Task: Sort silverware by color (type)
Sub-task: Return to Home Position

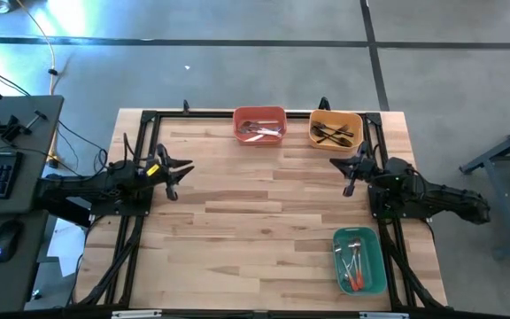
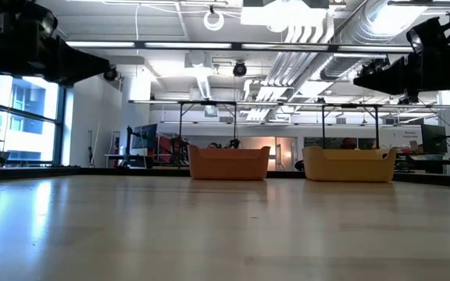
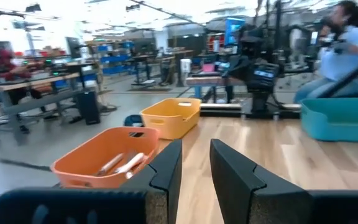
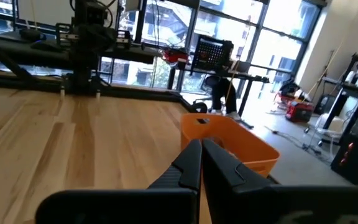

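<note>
The forks lie in three bins. White-handled forks (image 1: 259, 131) lie in the orange bin (image 1: 259, 113) at the far edge and also show in the left wrist view (image 3: 120, 163). Black-handled forks (image 1: 333, 134) lie in the yellow bin (image 1: 336, 114) beside it. Red-orange-handled forks (image 1: 354, 268) lie in the teal bin (image 1: 379, 261) at the near right. My left gripper (image 1: 177, 173) hovers at the table's left, open and empty (image 3: 196, 167). My right gripper (image 1: 351, 175) hovers at the right, just nearer than the yellow bin, shut and empty (image 4: 202, 152).
A black frame (image 1: 149, 115) runs around the table's edges. The bare wood between the arms (image 1: 264, 204) holds nothing. In the low view the orange bin (image 2: 229, 162) and the yellow bin (image 2: 348, 164) stand at the far edge. A person (image 3: 347, 43) sits beyond the table.
</note>
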Tool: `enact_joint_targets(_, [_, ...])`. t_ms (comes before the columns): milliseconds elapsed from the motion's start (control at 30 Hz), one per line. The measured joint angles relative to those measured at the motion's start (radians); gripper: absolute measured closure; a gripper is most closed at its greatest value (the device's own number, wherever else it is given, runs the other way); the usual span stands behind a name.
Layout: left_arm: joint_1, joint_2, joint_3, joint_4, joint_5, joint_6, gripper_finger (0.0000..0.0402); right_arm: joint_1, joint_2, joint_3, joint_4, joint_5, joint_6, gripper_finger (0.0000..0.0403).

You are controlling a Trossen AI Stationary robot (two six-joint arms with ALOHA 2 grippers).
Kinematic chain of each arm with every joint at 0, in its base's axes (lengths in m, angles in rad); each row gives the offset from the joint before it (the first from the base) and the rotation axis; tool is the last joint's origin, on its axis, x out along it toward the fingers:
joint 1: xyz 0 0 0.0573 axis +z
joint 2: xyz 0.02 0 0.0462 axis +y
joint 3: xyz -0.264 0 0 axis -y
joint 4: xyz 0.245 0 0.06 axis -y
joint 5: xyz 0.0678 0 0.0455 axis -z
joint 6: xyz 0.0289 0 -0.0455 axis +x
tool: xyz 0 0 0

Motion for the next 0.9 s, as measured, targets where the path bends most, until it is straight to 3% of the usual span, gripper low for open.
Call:
enact_joint_targets(300, [0.000,0.001,0.000,-0.007,0.210,-0.025,0.0328,0.000,0.046,0.000,-0.001,0.000,-0.004,0.0403])
enact_joint_targets(700, [0.000,0.001,0.000,0.003,0.205,-0.057,0.0328,0.000,0.050,0.000,-0.001,0.000,0.140,0.0403])
enact_joint_targets(900, [0.000,0.003,0.000,0.004,0.108,-0.095,0.0328,0.000,0.050,0.000,-0.001,0.000,0.129,0.0402])
